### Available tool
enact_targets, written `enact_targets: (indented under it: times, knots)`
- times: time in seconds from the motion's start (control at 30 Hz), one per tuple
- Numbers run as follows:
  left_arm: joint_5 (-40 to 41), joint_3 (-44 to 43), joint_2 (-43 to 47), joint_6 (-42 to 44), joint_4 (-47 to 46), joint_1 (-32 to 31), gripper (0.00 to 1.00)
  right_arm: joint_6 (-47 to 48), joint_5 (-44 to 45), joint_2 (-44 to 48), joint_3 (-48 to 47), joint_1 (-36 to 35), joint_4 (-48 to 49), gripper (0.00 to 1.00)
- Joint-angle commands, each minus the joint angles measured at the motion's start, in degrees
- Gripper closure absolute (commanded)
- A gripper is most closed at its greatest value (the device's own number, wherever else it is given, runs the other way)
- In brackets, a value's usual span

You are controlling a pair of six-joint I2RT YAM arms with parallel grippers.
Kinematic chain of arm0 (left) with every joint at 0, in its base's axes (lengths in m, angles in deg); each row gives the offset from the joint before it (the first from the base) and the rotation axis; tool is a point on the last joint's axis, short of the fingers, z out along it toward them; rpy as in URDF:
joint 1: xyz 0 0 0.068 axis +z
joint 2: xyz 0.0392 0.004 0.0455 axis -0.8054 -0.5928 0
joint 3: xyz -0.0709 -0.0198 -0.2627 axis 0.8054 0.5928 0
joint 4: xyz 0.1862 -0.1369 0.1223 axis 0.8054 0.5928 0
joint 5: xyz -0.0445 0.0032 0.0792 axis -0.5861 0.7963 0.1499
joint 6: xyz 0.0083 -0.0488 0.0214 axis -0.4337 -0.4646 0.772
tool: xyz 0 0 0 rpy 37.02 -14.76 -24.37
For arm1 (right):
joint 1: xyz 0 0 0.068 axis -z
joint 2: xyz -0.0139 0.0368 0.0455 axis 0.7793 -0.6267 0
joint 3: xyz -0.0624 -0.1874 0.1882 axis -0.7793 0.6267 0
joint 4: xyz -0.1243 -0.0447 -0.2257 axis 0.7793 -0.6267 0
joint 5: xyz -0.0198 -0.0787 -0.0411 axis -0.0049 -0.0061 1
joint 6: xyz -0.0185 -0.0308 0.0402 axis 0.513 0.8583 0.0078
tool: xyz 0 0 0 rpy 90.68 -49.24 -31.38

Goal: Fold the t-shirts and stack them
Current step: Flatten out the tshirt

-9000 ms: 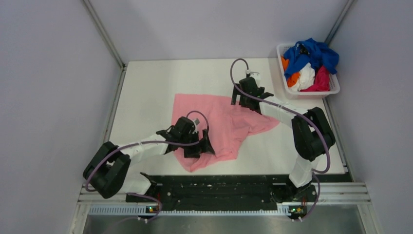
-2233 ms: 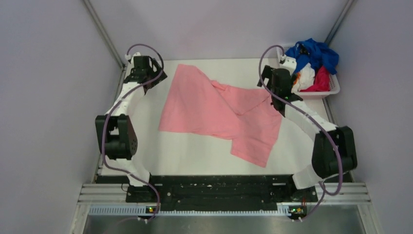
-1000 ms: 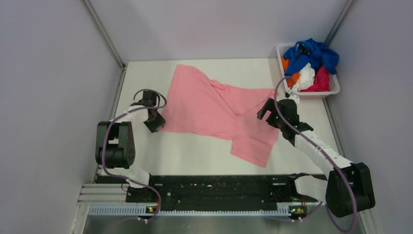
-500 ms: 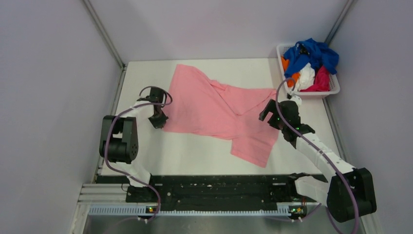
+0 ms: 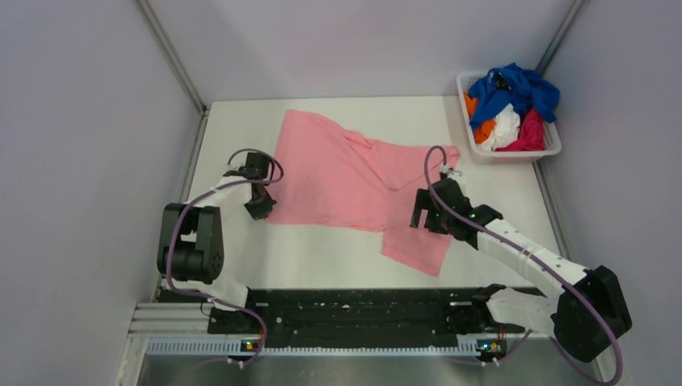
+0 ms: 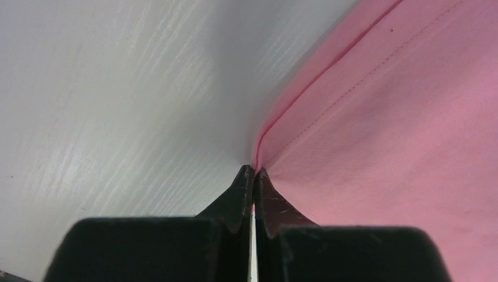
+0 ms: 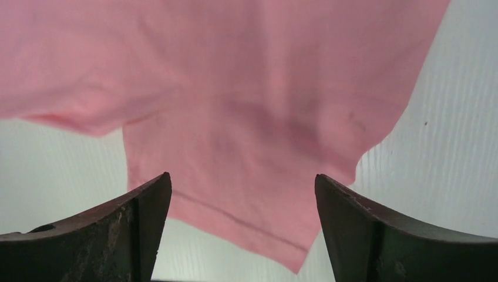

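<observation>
Salmon-pink t-shirt (image 5: 346, 181) lies crumpled on the white table (image 5: 322, 253).
Overhead: lattice basket (image 5: 515, 155) of other t-shirts (image 5: 515, 88) in the far right corner, almost touching the pink one. Left wrist: left gripper (image 6: 253, 173) pinched onto its hem (image 6: 276, 114). Right wrist: right gripper (image 7: 242, 179) spread wide over a sleeve (image 7: 235, 205).

The salmon-pink cloth t-shirt (image 5: 338, 173) looks soft and matt, its hem stitched. The white bench top (image 6: 106, 88) shows faint streaked grain, mild sheen. On the right gripper (image 7: 242, 188) the black fingers (image 7: 135, 223) look dull, scuffed.
</observation>
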Motion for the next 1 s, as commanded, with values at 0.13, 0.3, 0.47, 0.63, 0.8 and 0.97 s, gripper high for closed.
enact_targets:
  times: [0.13,0.3,0.47,0.63,0.8,0.97]
  knots:
    - [1.1,1.3,4.7,-1.0,-0.4,-0.3,1.0,-10.2,0.5,-0.9,0.7,-11.5,-17.4,0.19]
    - [1.0,1.3,5.0,-1.1,-0.4,-0.3,1.0,-12.2,-1.0,-4.4,4.3,-13.2,-12.1,0.29]
    - [1.8,1.4,5.8,-1.0,0.0,-0.3,1.0,-12.2,-1.1,-10.3,5.1,-13.2,-7.8,0.38]
    - [2.4,1.4,6.3,-0.8,0.3,-0.3,1.0,-13.2,-1.0,-13.8,5.8,-13.2,-6.6,0.58]
    - [2.7,1.0,7.2,0.0,0.4,-0.3,1.0,-13.8,2.4,-12.1,4.8,-13.2,-6.7,0.99]
    - [3.1,-1.4,8.7,0.9,1.4,-0.4,1.0,-12.5,7.9,-6.8,0.0,-11.0,-6.9,1.0]
